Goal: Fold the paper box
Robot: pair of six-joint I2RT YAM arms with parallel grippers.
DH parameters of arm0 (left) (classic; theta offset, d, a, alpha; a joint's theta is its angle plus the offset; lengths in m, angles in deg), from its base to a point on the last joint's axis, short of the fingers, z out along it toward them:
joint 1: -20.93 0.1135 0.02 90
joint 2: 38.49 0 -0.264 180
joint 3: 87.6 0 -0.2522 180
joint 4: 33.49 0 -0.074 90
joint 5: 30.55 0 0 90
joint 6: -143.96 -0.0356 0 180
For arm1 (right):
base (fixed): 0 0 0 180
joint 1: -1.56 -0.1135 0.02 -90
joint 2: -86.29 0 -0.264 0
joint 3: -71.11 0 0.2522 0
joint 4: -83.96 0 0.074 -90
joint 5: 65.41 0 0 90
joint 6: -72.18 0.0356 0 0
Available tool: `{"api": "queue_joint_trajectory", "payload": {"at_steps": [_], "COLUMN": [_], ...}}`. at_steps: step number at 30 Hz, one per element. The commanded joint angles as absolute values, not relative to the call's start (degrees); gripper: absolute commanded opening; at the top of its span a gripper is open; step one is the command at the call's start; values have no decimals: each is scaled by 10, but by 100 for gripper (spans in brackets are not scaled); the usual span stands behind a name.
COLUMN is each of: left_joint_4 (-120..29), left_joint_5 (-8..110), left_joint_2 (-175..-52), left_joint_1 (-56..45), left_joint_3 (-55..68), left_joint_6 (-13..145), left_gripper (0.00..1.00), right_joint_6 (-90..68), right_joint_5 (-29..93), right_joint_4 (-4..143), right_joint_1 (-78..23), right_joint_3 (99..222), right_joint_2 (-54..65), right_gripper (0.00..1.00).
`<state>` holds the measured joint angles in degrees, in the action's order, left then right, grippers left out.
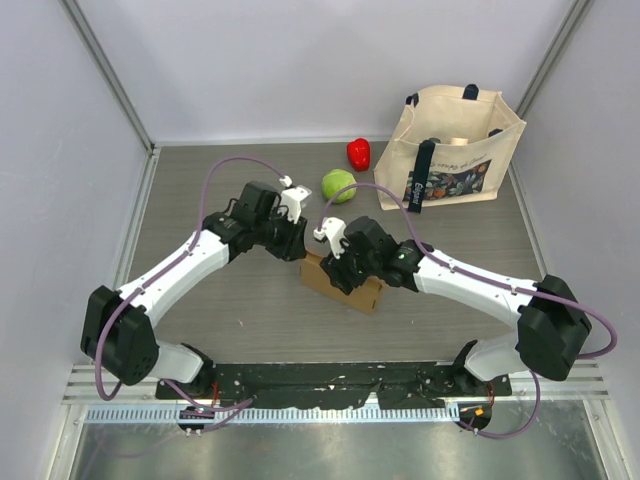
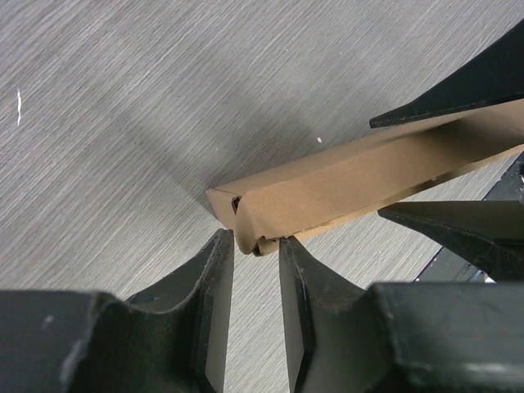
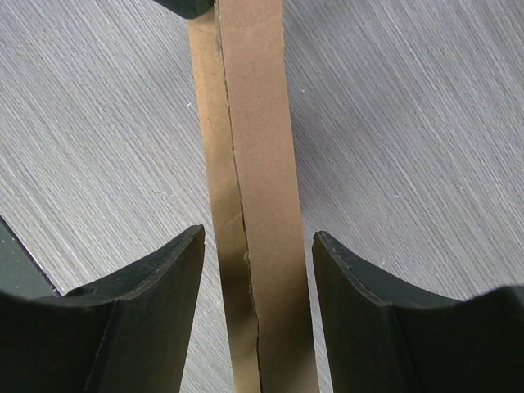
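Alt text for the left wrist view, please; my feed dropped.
The left gripper is closing on the near corner of the folded brown paper box above the grey table. The right gripper, open, straddles the box farther along.

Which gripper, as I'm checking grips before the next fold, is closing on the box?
The left gripper: its narrow-set fingertips are closing on a corner of the paper box. The right gripper only straddles the box's edge, open, with gaps on both sides.

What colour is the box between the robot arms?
The paper box is plain brown, clearest in the right wrist view.
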<state>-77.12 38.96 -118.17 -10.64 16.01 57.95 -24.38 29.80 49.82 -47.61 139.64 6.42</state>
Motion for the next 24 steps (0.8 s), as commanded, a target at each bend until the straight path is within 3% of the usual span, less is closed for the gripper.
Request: {"api": "queue_joint_trajectory", "payload": {"at_steps": [1, 8, 10, 12, 21, 24], "left_joint_4": [-751, -750, -750, -750, -849, -894], "left_joint_5": [403, 424, 437, 442, 463, 464], "left_joint_2": [-1184, -1183, -1180, -1176, -1181, -1191], "left_joint_1": [-111, -115, -117, -119, -132, -133], "left_joint_3": [138, 134, 134, 134, 73, 50], "left_joint_6": [570, 566, 567, 566, 572, 582], "left_gripper": [30, 20, 5, 1, 0, 0], "right_joint_6": [-252, -253, -254, -254, -260, -262], "right_joint_5": [299, 295, 291, 285, 248, 208], "right_joint_4": [519, 520, 520, 518, 502, 500], "right_joint_1": [-483, -488, -489, -489, -493, -495], "right_joint_3": [1414, 1418, 1419, 1421, 1430, 1431], "right_joint_2": [62, 54, 54, 51, 34, 34], "right_gripper": [60, 59, 59, 59, 58, 62]}}
